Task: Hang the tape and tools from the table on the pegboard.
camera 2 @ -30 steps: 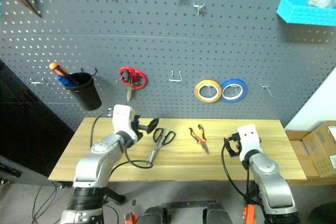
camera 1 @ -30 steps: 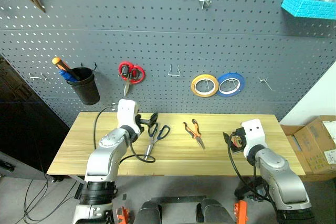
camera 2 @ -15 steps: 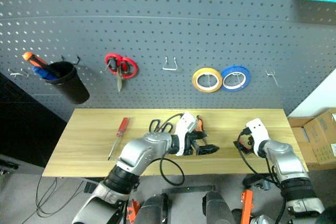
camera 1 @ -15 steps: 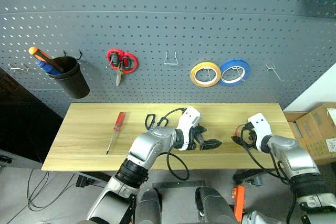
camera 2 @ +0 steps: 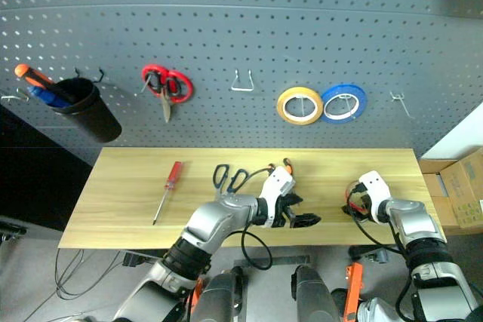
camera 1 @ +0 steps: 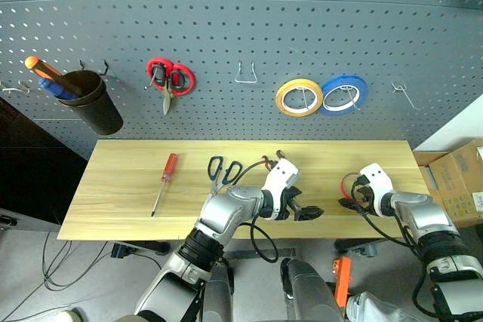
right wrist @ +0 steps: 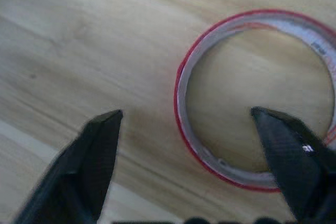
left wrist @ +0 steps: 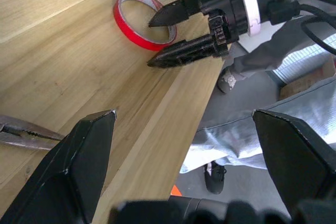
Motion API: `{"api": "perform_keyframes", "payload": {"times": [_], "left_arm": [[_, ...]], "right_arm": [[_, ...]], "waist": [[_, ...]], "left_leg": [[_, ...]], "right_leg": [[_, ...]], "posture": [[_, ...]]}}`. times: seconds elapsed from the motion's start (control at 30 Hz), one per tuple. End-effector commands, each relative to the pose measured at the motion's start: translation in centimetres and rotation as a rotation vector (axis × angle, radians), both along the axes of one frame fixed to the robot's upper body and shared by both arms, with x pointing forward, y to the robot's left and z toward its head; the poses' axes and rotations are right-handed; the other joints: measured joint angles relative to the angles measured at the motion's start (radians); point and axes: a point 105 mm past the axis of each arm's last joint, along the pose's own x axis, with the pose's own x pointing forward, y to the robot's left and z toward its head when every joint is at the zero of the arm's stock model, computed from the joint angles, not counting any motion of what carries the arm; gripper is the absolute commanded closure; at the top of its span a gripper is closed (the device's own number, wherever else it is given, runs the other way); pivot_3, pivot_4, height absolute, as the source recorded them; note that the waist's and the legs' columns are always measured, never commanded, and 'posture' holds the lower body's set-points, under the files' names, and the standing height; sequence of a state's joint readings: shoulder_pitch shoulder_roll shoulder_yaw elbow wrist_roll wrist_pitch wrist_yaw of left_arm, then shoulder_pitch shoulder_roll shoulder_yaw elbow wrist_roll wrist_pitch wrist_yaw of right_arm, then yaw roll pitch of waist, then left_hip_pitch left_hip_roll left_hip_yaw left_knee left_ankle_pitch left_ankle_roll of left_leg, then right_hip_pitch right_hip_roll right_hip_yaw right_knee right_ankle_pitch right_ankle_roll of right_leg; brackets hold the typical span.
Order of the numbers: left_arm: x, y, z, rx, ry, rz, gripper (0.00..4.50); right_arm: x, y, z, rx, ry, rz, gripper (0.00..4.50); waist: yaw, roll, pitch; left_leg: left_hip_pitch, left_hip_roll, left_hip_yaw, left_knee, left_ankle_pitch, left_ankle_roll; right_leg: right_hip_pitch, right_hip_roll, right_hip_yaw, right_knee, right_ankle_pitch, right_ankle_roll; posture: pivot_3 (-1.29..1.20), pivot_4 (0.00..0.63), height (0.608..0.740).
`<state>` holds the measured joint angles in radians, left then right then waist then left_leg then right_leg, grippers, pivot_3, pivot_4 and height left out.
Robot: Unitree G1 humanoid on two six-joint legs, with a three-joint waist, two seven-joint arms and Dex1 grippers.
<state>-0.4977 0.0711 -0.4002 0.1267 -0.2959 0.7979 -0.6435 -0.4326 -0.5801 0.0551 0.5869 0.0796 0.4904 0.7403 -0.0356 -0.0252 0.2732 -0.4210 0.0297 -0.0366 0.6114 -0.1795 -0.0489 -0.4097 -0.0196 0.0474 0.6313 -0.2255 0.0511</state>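
Observation:
The red tape (camera 1: 348, 184) lies flat near the right front of the table (camera 1: 121, 186). My right gripper (camera 1: 346, 200) is open and low over it, one finger inside the ring (right wrist: 181, 90) and one outside. My left gripper (camera 1: 303, 213) is open and empty at the table's front middle, pointing toward the tape (left wrist: 144, 19). The pliers (left wrist: 23, 132) lie just behind the left wrist. Dark-handled scissors (camera 1: 220, 171) and the red-handled screwdriver (camera 1: 167, 179) lie farther left. The pegboard (camera 1: 226, 20) rises behind the table.
On the pegboard hang red-handled scissors (camera 1: 167, 79), a yellow roll (camera 1: 299, 98), a blue roll (camera 1: 343, 94) and a black cup (camera 1: 94, 103) holding an orange-handled screwdriver. Bare hooks sit at the middle (camera 1: 245, 75) and right (camera 1: 404, 94). Cardboard boxes (camera 1: 460, 179) stand beyond the table's right end.
The view has tilted down. My left gripper swung right from beside the scissors to the front middle, uncovering the screwdriver. My right gripper came down over the red tape.

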Motion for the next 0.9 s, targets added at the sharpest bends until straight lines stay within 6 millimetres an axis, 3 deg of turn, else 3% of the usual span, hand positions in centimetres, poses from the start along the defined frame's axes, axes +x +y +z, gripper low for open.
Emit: {"api": "perform_keyframes", "payload": {"times": [0.03, 0.3, 0.53, 0.67, 0.9], "left_arm": [[0.2, -0.6, 1.0, -0.034, -0.034, -0.001, 0.0], [1.0, -0.5, 1.3, -0.049, -0.04, 0.039, 0.0], [1.9, -0.7, 1.8, -0.059, -0.064, 0.05, 0.0], [2.2, -0.6, 3.3, -0.092, -0.117, 0.051, 0.0], [1.6, -1.3, 8.2, -0.236, -0.254, -0.025, 0.0]], "right_arm": [[0.1, -0.2, 0.1, -0.004, 0.0, 0.014, 1.62], [0.9, -0.3, 0.7, -0.009, -0.025, 0.025, 4.42], [1.2, -0.8, 0.9, -0.05, -0.061, 0.021, 4.46], [1.4, -1.6, 2.0, -0.125, -0.157, -0.021, 4.46], [-0.5, -2.1, 7.4, -0.296, -0.503, -0.174, 4.46]], "waist": [[0.0, 0.0, 0.001], [0.0, -0.001, 0.007], [-0.001, -0.001, 0.008], [-0.001, -0.001, 0.007], [0.002, 0.002, 0.005]], "left_leg": [[0.0, 0.0, 0.0, 0.0, 0.0, 0.0], [0.0, 0.0, 0.0, 0.0, 0.0, 0.0], [-0.001, 0.0, 0.0, 0.0, 0.0, 0.0], [-0.001, 0.0, 0.0, 0.0, 0.0, 0.0], [-0.012, -0.002, -0.001, 0.002, 0.0, -0.001]], "right_leg": [[0.0, 0.0, 0.0, 0.0, 0.0, 0.0], [0.0, 0.0, 0.0, 0.0, 0.0, 0.0], [-0.001, 0.0, 0.0, 0.0, 0.0, 0.001], [-0.001, 0.0, -0.001, 0.0, 0.0, 0.001], [-0.013, -0.002, 0.0, 0.007, -0.002, 0.005]], "posture": [[-0.02, 0.323, 0.74], [-0.03, 0.308, 0.74], [-0.03, 0.293, 0.74], [-0.04, 0.272, 0.74], [-0.08, 0.214, 0.74]]}}
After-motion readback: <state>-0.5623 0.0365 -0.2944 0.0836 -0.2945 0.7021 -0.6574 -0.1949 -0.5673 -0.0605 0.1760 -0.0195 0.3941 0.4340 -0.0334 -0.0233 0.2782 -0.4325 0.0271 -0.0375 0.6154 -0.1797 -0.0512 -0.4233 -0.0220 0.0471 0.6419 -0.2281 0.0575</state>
